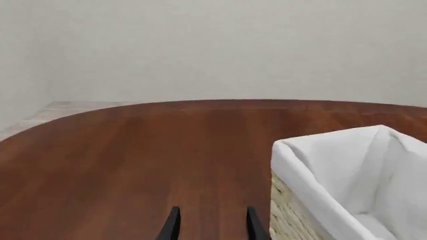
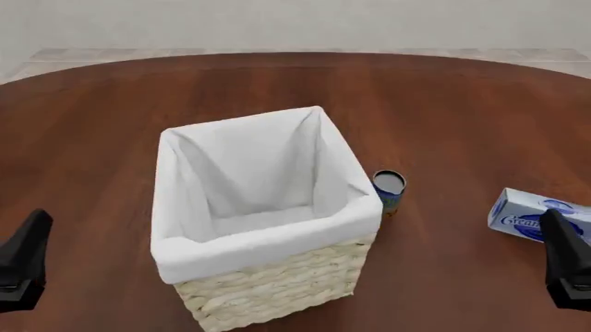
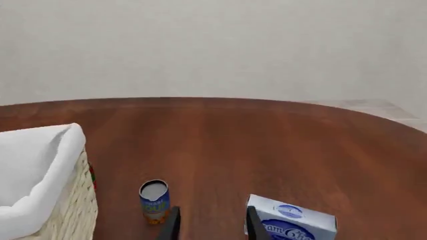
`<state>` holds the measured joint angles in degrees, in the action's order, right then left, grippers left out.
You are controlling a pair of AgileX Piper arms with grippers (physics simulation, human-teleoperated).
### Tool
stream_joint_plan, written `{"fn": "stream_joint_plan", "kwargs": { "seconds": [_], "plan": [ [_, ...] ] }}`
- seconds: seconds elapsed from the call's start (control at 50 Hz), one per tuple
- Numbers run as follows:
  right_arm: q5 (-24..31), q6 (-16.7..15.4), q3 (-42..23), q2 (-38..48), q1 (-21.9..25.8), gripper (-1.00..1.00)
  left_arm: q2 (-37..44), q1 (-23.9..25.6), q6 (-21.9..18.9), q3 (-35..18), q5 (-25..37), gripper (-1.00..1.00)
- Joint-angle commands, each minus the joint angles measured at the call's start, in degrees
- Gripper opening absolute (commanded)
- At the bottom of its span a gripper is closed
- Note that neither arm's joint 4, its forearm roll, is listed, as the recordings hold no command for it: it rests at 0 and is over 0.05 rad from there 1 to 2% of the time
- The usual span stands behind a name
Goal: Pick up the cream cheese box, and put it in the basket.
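Nearest to me, at the near edge of the table, the two arms hang low, one at either side; the left gripper (image 1: 211, 227) shows in its own wrist view as two thin black fingers held apart with nothing between them, only bare wood ahead; the right gripper (image 3: 211, 225) is likewise spread, its fingers empty (in the front view each arm is just a dark wedge at a bottom corner). Just beyond the right gripper and a little to its right lies the cream cheese box (image 2: 528, 215), flat on the table (image 2: 277, 83) near the right edge, its blue oval logo facing up; nothing touches it, and the right arm's dark tip overlaps its near corner in the front view. In the middle of the table stands the basket (image 2: 277, 287), upright, the white cloth liner (image 2: 185, 207) folded over its rim; I see nothing inside but cloth. Close by the basket's right side, between it and the box, stands a small blue can (image 2: 389, 191) with a grey top, upright and apart from the box. Farther off the brown wood runs to a curved far edge, then a pale wall (image 1: 213, 45).
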<state>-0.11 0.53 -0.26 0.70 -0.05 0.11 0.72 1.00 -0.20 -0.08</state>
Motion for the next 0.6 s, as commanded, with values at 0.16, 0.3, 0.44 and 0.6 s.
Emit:
{"fn": "stream_joint_plan", "kwargs": {
  "seconds": [0.16, 0.3, 0.44, 0.6],
  "plan": [
    [2.2, -0.6, -3.8, 1.1, 0.6, 1.00, 1.4, -0.8, 0.0, 0.0, -0.8, 1.00],
    [4.3, -1.6, -9.5, 4.0, 0.7, 1.00, 2.3, -1.1, 0.3, 0.0, -1.6, 1.00],
    [4.5, -2.8, -15.4, 9.5, 1.1, 1.00, 2.0, -1.3, 0.5, -0.8, -0.7, 1.00],
    [7.3, -0.6, -22.5, 15.3, -0.1, 1.00, 2.4, -1.4, 0.4, -1.2, -0.3, 1.00]
  ]
}}
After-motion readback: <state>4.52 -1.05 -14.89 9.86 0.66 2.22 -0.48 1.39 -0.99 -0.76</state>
